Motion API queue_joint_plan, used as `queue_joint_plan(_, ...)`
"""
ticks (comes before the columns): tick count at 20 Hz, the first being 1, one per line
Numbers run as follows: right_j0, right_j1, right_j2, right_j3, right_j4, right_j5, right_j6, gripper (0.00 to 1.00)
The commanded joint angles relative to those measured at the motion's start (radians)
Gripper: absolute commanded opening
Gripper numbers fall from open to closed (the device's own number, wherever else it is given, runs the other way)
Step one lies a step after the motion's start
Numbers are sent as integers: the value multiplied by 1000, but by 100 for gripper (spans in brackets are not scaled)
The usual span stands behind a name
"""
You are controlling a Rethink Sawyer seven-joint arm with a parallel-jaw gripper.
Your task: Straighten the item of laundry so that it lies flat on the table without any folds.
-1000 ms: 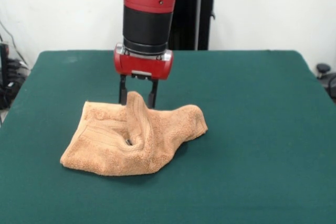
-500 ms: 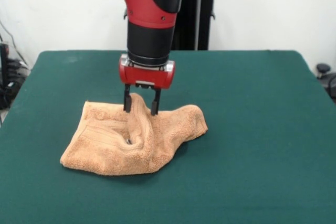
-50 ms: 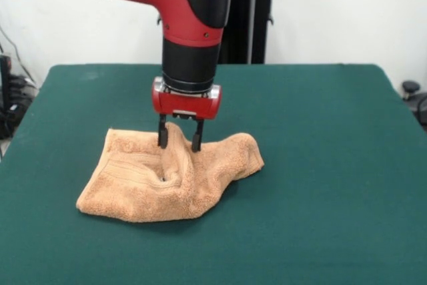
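Observation:
The item of laundry (image 3: pixel 133 188) is a tan terry towel, crumpled on the left half of the green table (image 3: pixel 320 165). A tall ridge of cloth rises in its middle, and a woven band shows on its left part. My gripper (image 3: pixel 179 142) hangs straight down over that ridge, open, with one finger on each side of it. The fingertips reach down to the cloth. The ridge's top sits between the fingers, not pinched.
A black stand (image 3: pixel 250 15) rises behind the table's far edge. Cables and dark gear (image 3: pixel 10 98) lie off the left side, and a black caster (image 3: pixel 411 89) sits off the right.
The gripper came forward and down from behind the towel. Its open fingers now stand either side of the raised ridge. The towel has kept its shape.

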Motion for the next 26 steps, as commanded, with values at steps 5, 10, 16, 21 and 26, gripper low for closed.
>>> queue_joint_plan(5,-6,37,80,21,-38,-18,106,100)
queue_joint_plan(10,3,34,74,26,-34,-25,119,100)
queue_joint_plan(16,12,34,70,32,-31,-30,129,100)
queue_joint_plan(21,20,35,65,27,-28,-24,131,100)
queue_joint_plan(26,25,33,65,23,-26,-18,130,100)
